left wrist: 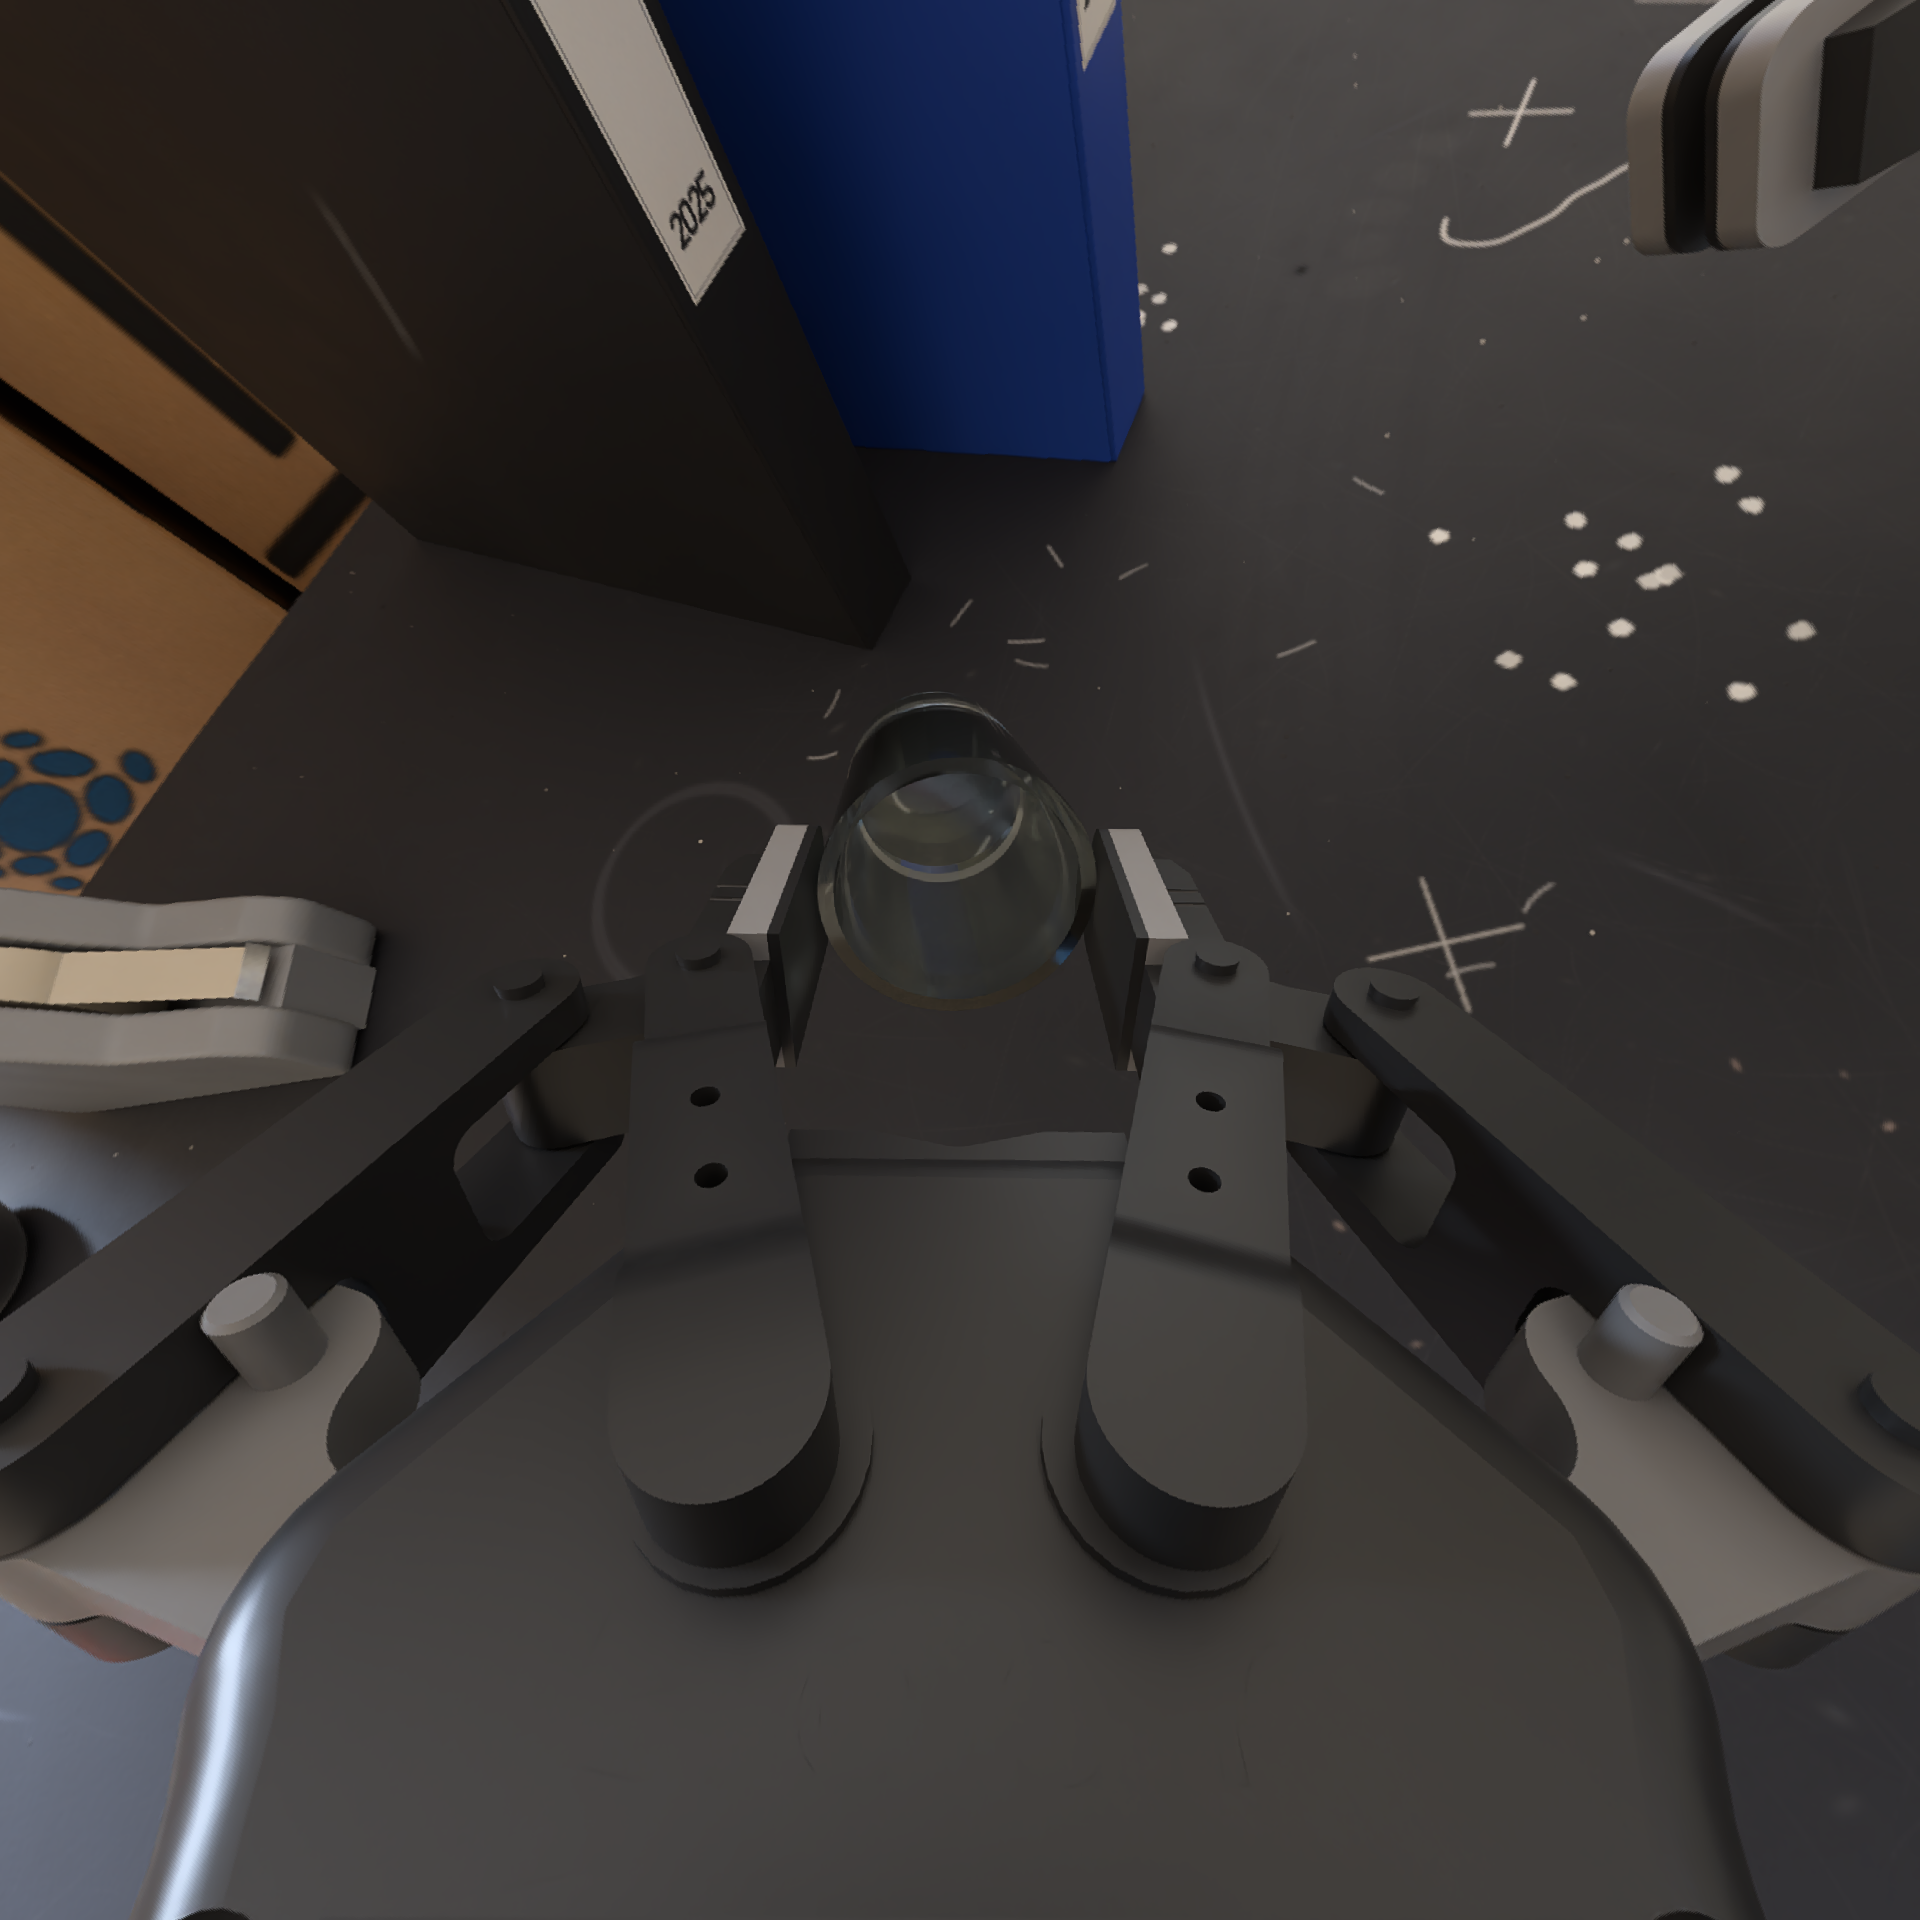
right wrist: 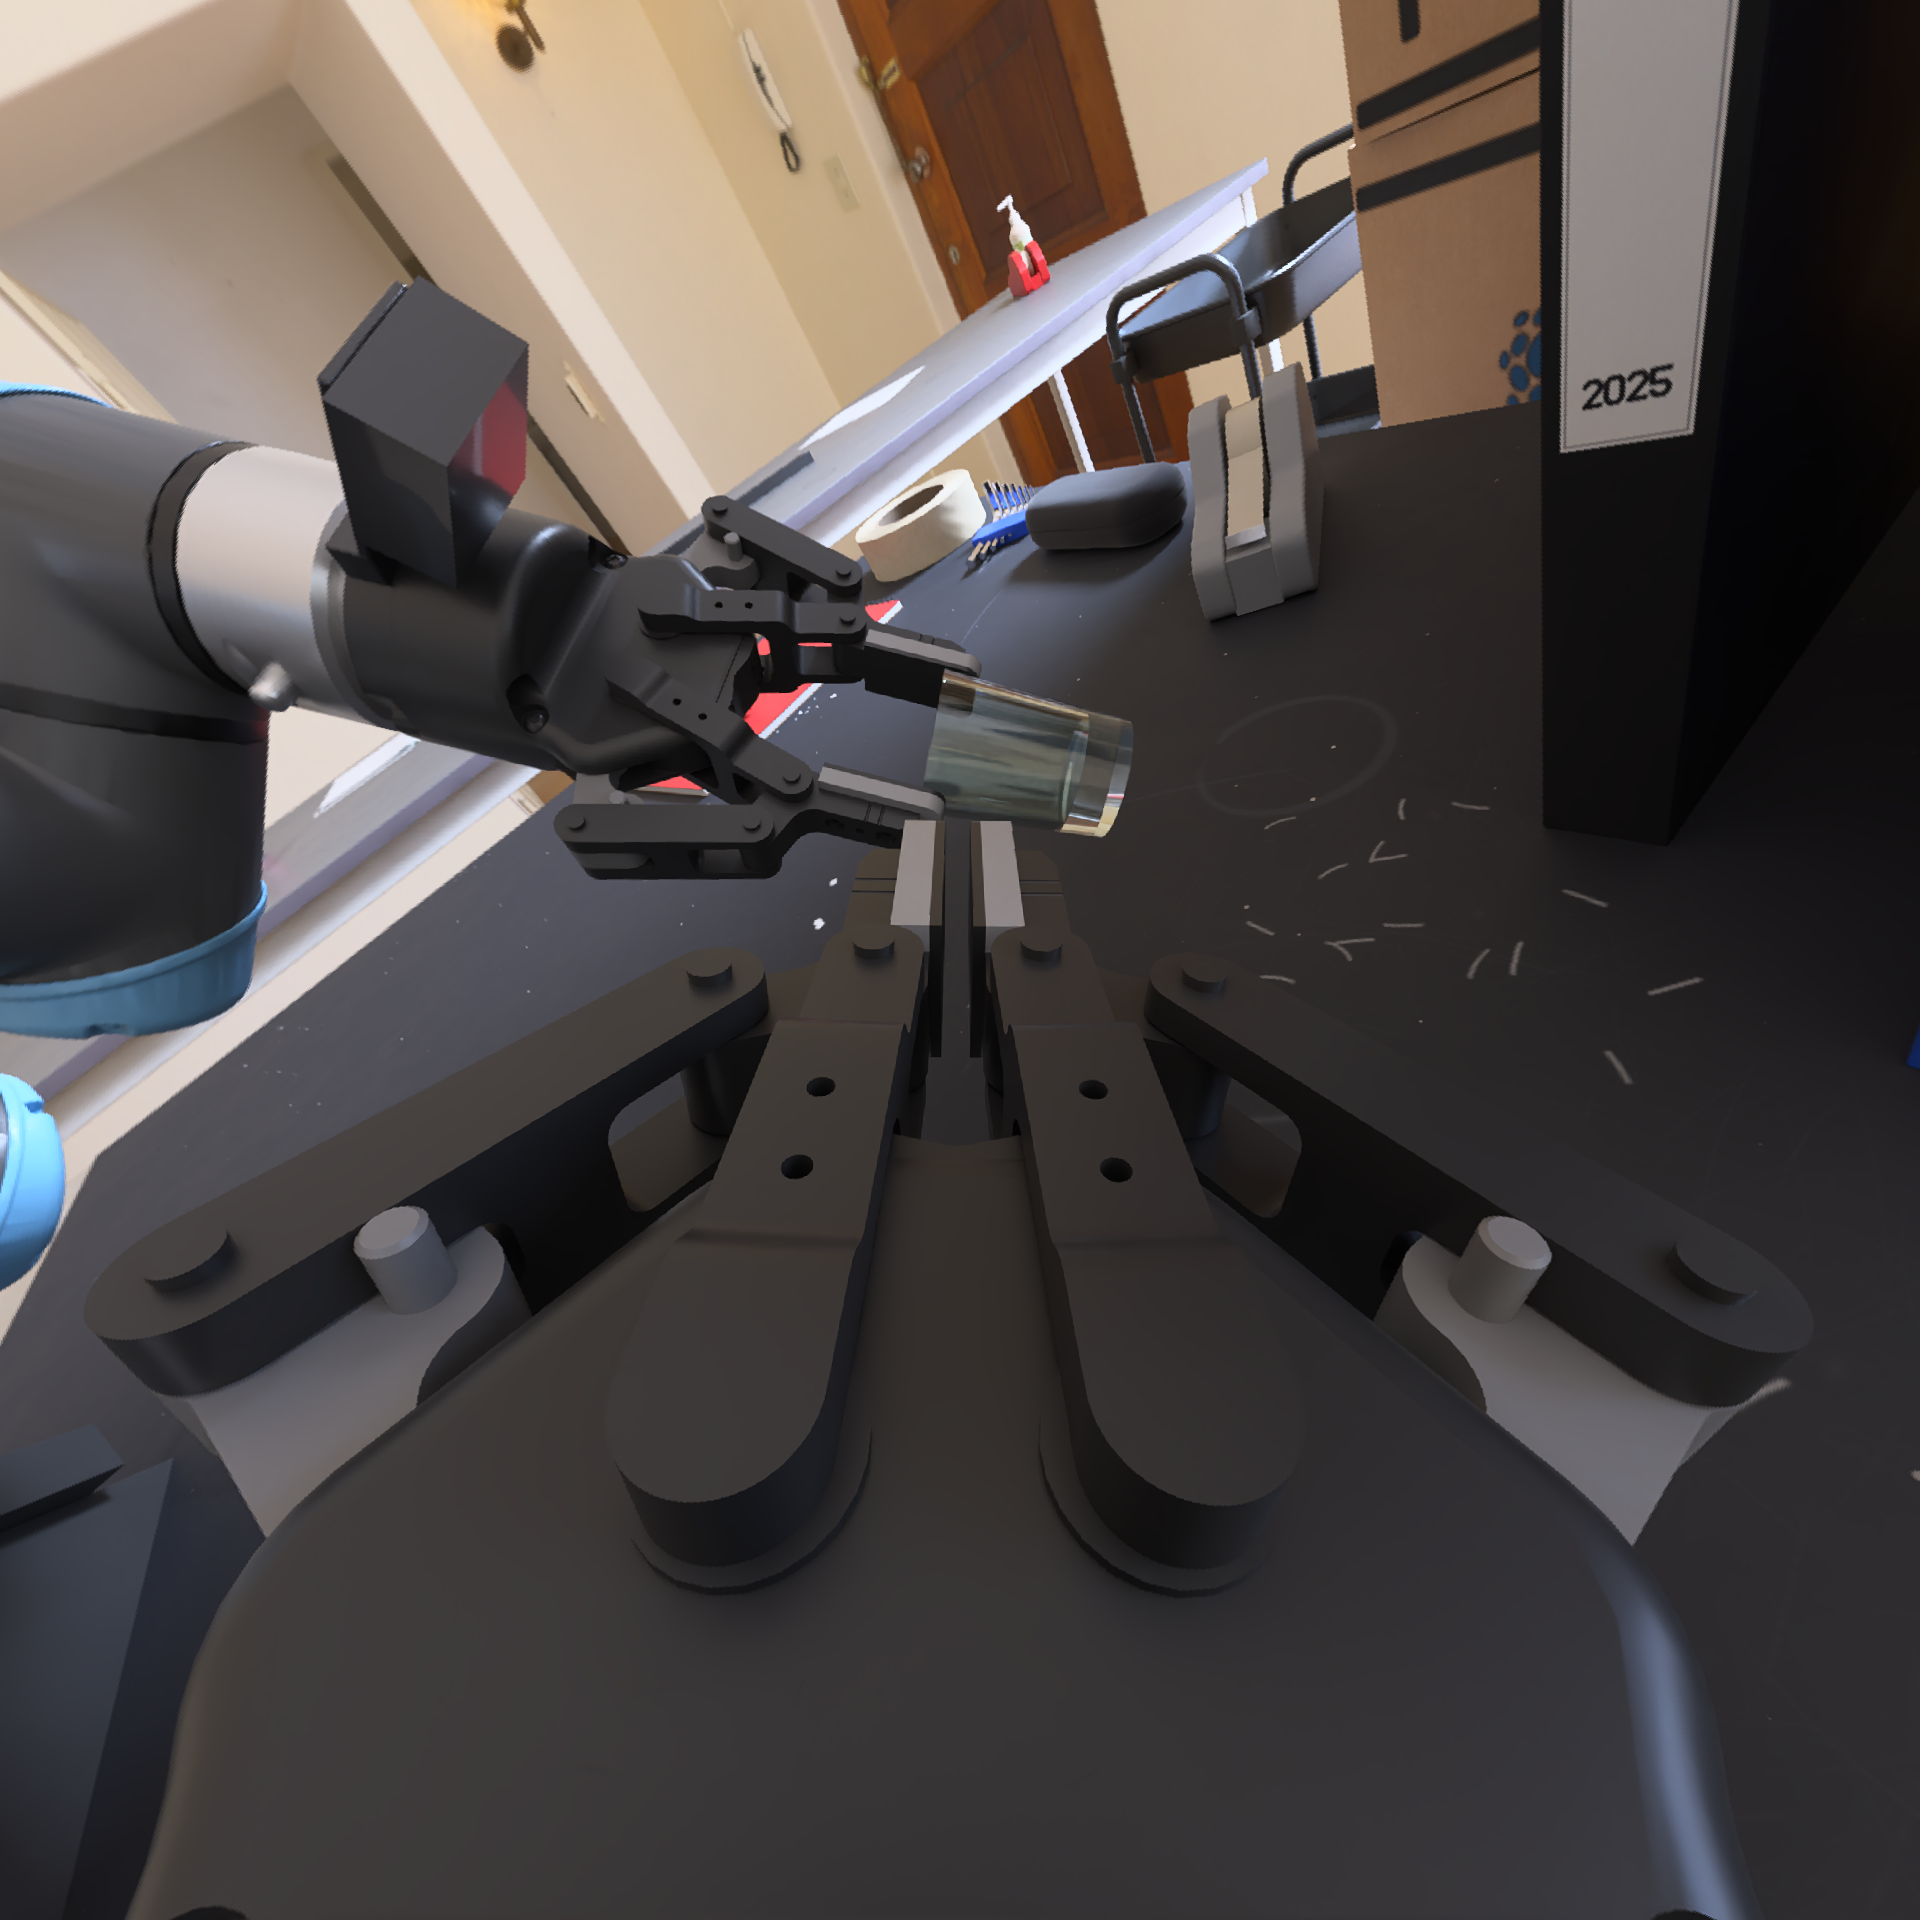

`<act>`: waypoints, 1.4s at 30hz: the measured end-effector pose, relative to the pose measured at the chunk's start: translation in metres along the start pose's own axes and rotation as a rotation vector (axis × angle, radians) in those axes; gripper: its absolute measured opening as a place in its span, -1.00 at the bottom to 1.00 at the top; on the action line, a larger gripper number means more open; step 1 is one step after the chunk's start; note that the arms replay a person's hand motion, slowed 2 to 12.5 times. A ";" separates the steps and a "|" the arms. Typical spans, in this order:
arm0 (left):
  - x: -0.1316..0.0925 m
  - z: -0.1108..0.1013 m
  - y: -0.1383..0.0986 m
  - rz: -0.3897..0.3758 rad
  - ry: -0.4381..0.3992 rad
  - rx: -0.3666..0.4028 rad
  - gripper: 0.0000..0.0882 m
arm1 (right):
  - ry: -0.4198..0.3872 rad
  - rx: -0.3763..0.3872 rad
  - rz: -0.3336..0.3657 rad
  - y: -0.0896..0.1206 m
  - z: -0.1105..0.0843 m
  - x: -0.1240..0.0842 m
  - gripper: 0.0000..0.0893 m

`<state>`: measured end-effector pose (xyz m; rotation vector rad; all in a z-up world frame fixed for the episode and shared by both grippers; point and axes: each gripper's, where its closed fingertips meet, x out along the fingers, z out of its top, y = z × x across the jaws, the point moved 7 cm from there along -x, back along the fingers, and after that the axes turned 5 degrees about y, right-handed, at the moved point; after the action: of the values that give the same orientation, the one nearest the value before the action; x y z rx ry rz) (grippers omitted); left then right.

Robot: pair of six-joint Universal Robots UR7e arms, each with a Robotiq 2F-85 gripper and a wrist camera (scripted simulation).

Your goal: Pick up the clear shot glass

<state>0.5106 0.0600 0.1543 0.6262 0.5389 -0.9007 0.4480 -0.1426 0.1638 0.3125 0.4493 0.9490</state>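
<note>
My left gripper [left wrist: 956, 914] is shut on the clear shot glass [left wrist: 951, 862], gripping it near its rim with one pad on each side. The glass is lifted off the dark table and its thick base points away from the wrist. The right wrist view shows the same left gripper [right wrist: 940, 743] holding the glass [right wrist: 1023, 753] in the air above the table, tilted nearly level. My right gripper [right wrist: 956, 883] is shut and empty, just below and in front of the held glass.
A black binder [left wrist: 499, 343] and a blue binder [left wrist: 935, 229] stand just beyond the glass, with a cardboard box [left wrist: 94, 582] to the left. A grey tape dispenser lies at left. A tape roll [right wrist: 920, 520] and a dark case [right wrist: 1107, 504] sit at the table's far edge.
</note>
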 end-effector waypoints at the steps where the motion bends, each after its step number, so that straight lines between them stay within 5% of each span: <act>1: -0.001 0.000 -0.002 0.011 -0.010 -0.005 0.02 | 0.008 -0.008 -0.006 0.002 0.002 0.000 -0.91; 16: -0.020 -0.004 -0.023 0.184 -0.086 -0.050 0.02 | 0.152 -0.064 -0.008 0.030 0.021 -0.007 -0.91; 28: -0.034 -0.002 -0.038 0.242 -0.130 -0.135 0.02 | 0.280 -0.108 -0.006 0.044 0.030 -0.017 -0.90; 42: -0.041 -0.004 -0.057 0.273 -0.123 -0.147 0.02 | 0.362 -0.334 -0.058 0.048 0.042 -0.027 -0.90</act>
<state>0.4405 0.0582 0.1633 0.4933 0.3935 -0.6307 0.4217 -0.1417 0.2278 -0.1785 0.6156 1.0081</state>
